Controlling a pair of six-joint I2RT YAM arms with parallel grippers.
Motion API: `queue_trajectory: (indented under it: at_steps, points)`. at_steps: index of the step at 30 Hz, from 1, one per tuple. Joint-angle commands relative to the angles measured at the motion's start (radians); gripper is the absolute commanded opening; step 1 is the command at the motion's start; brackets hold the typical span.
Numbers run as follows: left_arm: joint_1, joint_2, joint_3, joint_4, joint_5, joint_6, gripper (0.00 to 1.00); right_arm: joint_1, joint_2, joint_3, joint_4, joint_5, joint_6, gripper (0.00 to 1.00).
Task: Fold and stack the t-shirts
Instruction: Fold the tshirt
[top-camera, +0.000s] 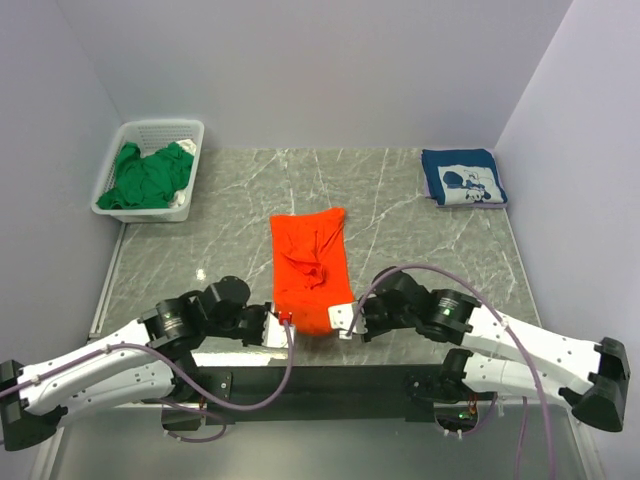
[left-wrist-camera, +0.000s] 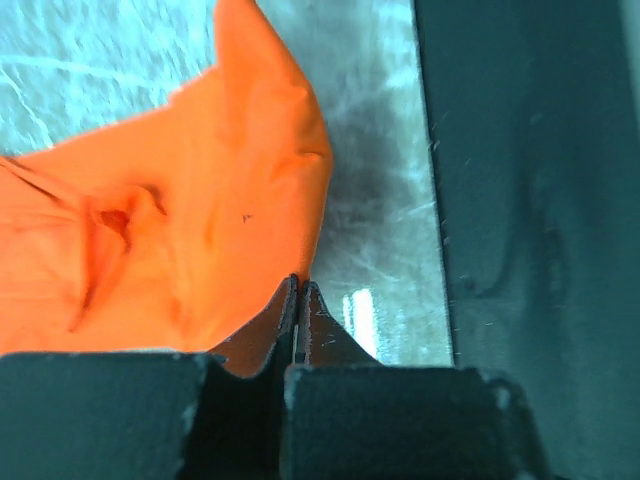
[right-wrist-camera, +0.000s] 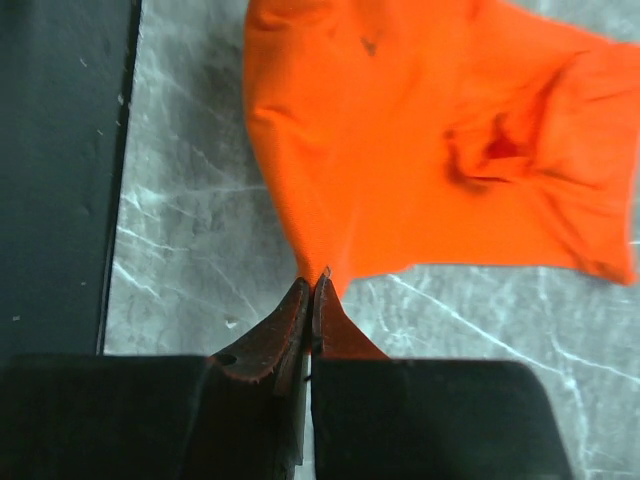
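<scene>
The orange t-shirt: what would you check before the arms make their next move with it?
1. Left gripper shut on one near corner of the orange t-shirt: ok.
2. Right gripper shut on the other near corner: ok.
3. Cloth lying flat: not ok, wrinkled in the middle.
4. Bare table beyond the far edge for a fold: ok.
5. Folded navy t-shirt apart, at the far right: ok.
6. Green t-shirt in the basket, out of the way: ok.
</scene>
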Motion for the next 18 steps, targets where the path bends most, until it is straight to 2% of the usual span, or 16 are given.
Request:
queue_trajectory:
  at_steps: [1,5,9,12,15,18]
  points:
    - [-0.003,-0.028,0.09,-0.111,0.099,-0.098,0.01,0.02,-0.07,0.086,-0.12,-0.033,0.019,0.0]
    - [-0.002,-0.042,0.141,-0.161,0.156,-0.141,0.01,0.046,-0.121,0.102,-0.184,-0.045,0.024,0.0]
    - [0.018,-0.046,0.168,-0.161,0.127,-0.178,0.01,0.048,-0.12,0.124,-0.169,-0.01,0.012,0.0]
    - [0.125,-0.037,0.184,-0.145,0.156,-0.174,0.0,0.013,-0.074,0.149,-0.146,0.016,-0.036,0.0]
    - [0.369,0.018,0.213,-0.143,0.277,-0.115,0.0,-0.098,-0.011,0.189,-0.137,-0.064,-0.099,0.0]
    - [0.532,0.122,0.246,-0.132,0.371,-0.029,0.01,-0.197,0.078,0.233,-0.111,-0.11,-0.172,0.0]
